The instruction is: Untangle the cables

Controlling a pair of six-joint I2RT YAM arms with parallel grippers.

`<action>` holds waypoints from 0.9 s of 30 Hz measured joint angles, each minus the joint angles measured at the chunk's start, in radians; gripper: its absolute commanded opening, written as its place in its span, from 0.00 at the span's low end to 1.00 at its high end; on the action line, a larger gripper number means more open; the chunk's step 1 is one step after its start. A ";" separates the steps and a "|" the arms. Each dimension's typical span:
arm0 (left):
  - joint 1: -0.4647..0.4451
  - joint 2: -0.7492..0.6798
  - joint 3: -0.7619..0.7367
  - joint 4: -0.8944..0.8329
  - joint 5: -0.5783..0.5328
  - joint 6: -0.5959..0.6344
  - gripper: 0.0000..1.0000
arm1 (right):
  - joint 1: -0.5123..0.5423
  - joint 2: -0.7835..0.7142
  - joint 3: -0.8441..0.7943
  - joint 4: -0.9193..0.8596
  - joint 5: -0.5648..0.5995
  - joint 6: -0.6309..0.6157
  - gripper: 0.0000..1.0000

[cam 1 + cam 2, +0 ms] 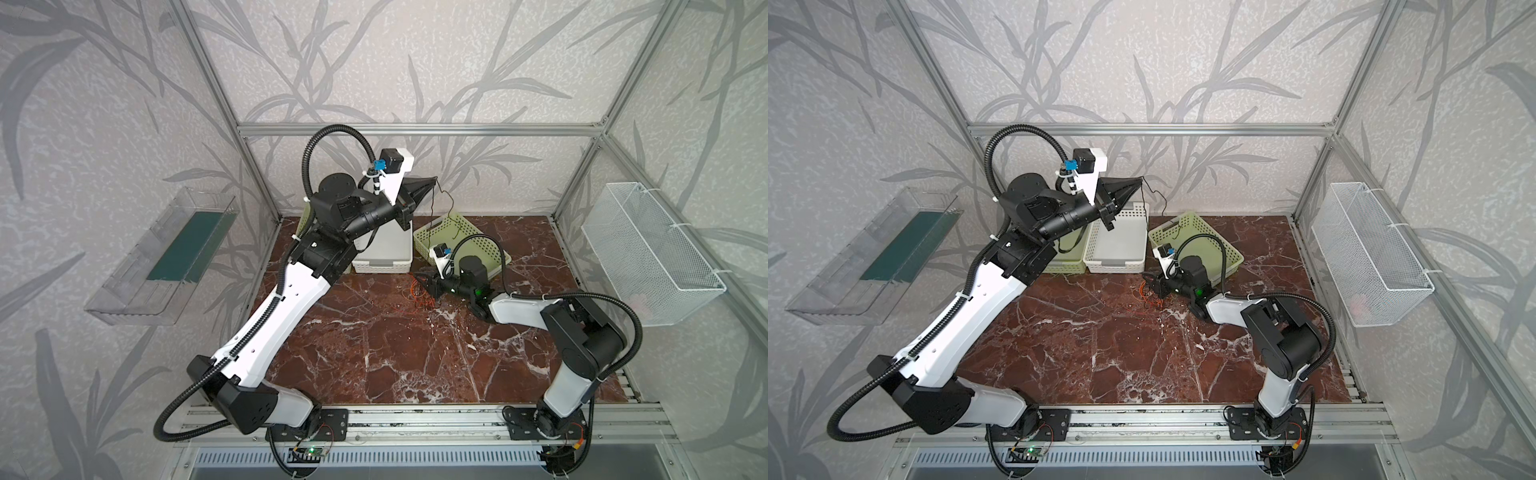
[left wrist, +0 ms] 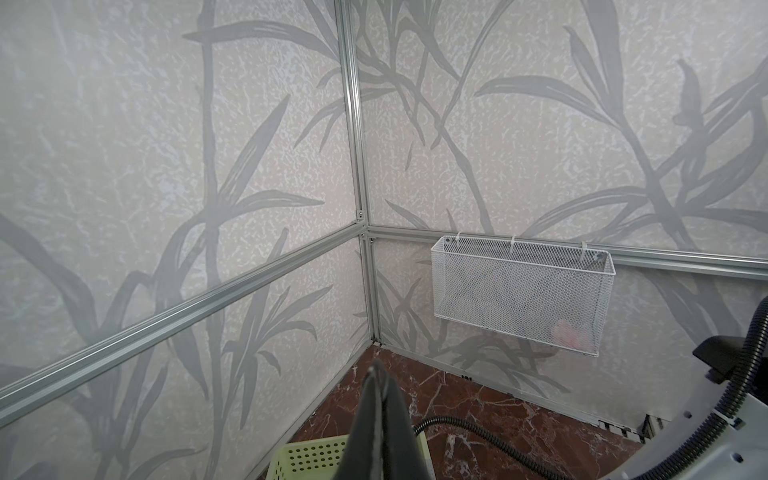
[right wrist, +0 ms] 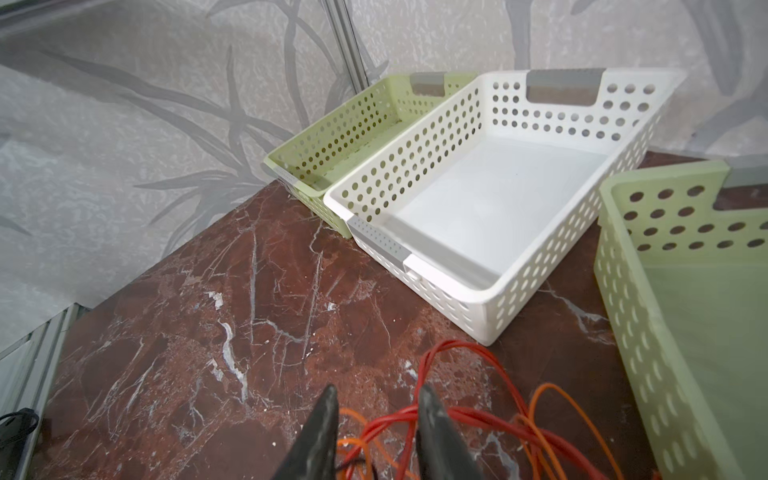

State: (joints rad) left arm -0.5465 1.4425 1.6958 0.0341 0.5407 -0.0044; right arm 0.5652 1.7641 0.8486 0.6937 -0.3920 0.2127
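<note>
Left jaws pressed together on black cable [image 1: 434, 199], raised upper centre, slack hanging toward green basket [image 1: 420, 239]. Right jaws spread astride red and orange cables [image 3: 469, 413] on tabletop [image 1: 374, 332], mid-frame. Risk: pinching several strands, tightening the knot

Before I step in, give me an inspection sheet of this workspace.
Surface: red-brown marble tabletop, white-veined.
Job's things: tangle of thin orange and red cables on the tabletop; thin black cable hanging from the left gripper.
Clutter: white perforated plastic basket between two pale green perforated baskets.
Grippers: left raised, shut on the black cable; right gripper low, open astride the tangle.
Cables: black corrugated conduits loop off both arms.
Surroundings: white wire-mesh basket and clear plastic tray on side walls.
</note>
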 measured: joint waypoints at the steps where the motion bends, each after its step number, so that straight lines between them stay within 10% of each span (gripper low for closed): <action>1: 0.000 0.015 0.032 -0.003 -0.006 0.002 0.00 | 0.002 0.005 0.011 -0.020 0.010 0.000 0.30; 20: 0.000 0.237 0.523 -0.057 -0.174 0.083 0.00 | 0.005 0.139 0.158 -0.233 0.089 0.004 0.31; 27: 0.000 0.236 0.505 -0.080 -0.202 0.111 0.00 | 0.004 0.041 0.074 -0.231 0.095 -0.006 0.54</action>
State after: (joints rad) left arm -0.5461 1.6787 2.2005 -0.0463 0.3386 0.1062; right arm 0.5694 1.8053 0.9226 0.4629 -0.2966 0.2062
